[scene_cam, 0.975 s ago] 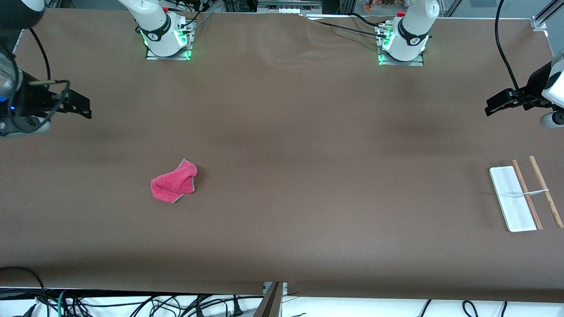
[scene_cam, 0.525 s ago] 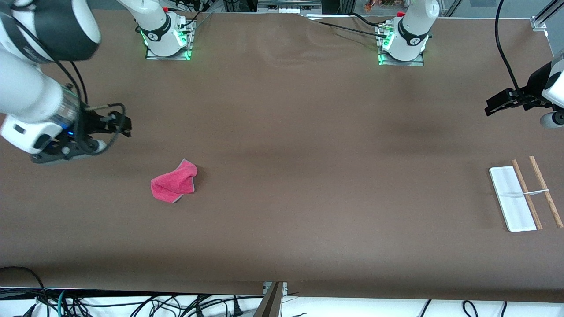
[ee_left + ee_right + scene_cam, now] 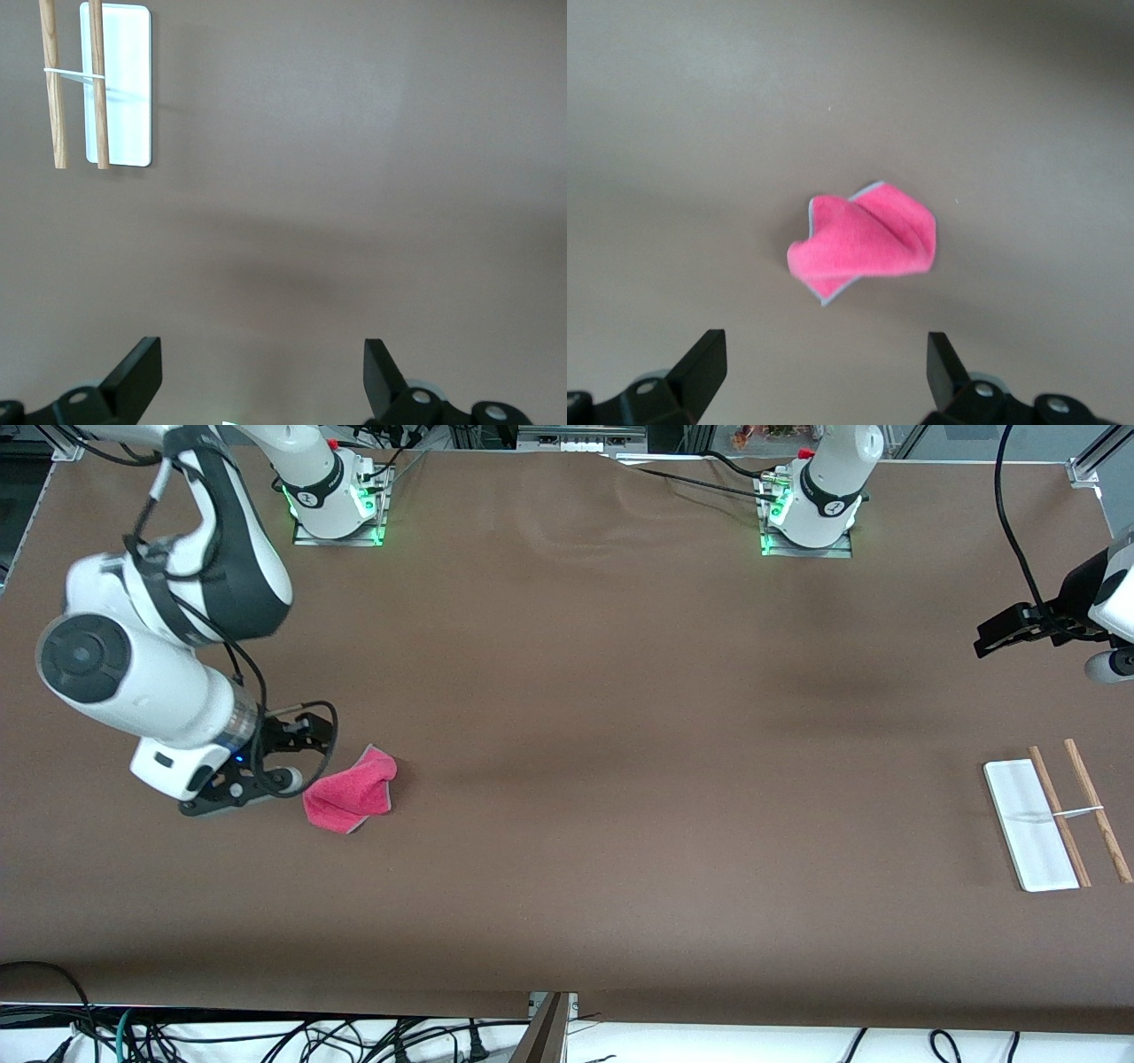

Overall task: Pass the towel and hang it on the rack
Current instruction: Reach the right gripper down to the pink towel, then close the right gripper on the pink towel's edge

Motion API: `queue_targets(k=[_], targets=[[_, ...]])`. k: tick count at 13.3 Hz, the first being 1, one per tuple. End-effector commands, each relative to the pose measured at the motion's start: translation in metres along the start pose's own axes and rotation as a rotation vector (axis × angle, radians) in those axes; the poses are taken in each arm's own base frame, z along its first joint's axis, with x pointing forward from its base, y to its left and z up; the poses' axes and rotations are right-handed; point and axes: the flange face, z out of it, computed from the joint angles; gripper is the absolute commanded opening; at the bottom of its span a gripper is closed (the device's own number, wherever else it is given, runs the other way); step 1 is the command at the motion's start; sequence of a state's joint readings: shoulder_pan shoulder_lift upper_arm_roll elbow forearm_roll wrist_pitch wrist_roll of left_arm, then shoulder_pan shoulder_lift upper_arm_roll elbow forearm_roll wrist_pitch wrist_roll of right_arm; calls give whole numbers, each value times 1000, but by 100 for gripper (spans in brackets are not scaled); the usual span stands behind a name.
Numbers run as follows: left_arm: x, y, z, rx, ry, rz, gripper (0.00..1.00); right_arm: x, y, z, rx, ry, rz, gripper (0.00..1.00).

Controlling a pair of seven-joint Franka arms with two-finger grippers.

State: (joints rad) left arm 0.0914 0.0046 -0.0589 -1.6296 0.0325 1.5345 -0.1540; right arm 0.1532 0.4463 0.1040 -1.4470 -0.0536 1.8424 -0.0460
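The pink-red towel [image 3: 350,795] lies crumpled on the brown table toward the right arm's end, a thin grey edge showing. In the right wrist view the towel [image 3: 864,248] lies ahead of the open fingers, apart from them. My right gripper [image 3: 312,731] [image 3: 824,365] is open and empty, over the table just beside the towel. The rack [image 3: 1050,824] lies toward the left arm's end, with a white base and two wooden rods [image 3: 1099,810]. It also shows in the left wrist view [image 3: 120,88]. My left gripper [image 3: 982,645] [image 3: 263,367] is open and empty over bare table, apart from the rack.
The two arm bases [image 3: 337,509] [image 3: 811,514] stand along the table's edge farthest from the front camera. Cables [image 3: 266,1036] hang below the table's front edge. The brown table surface [image 3: 620,779] stretches bare between the towel and the rack.
My right arm has swung in from the table's end toward the towel, and its gripper now hangs close beside it. The left arm, the towel and the rack have not moved.
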Motion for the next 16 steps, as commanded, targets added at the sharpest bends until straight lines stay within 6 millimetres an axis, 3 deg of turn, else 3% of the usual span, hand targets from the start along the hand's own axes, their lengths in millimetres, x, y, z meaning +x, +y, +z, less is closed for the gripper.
queue_targets(k=[1, 3, 10, 16], targets=[[-2, 3, -2, -20, -3, -15, 100, 4, -4, 41, 8, 33, -16, 100], [-2, 3, -2, -20, -3, -15, 100, 10, -4, 72, 9, 55, -20, 100], [-2, 9, -2, -19, 0, -12, 100, 5, -9, 151, 8, 118, -177, 100], [-9, 30, 0, -16, -11, 48, 100, 9, -8, 188, 4, 142, -290, 100]])
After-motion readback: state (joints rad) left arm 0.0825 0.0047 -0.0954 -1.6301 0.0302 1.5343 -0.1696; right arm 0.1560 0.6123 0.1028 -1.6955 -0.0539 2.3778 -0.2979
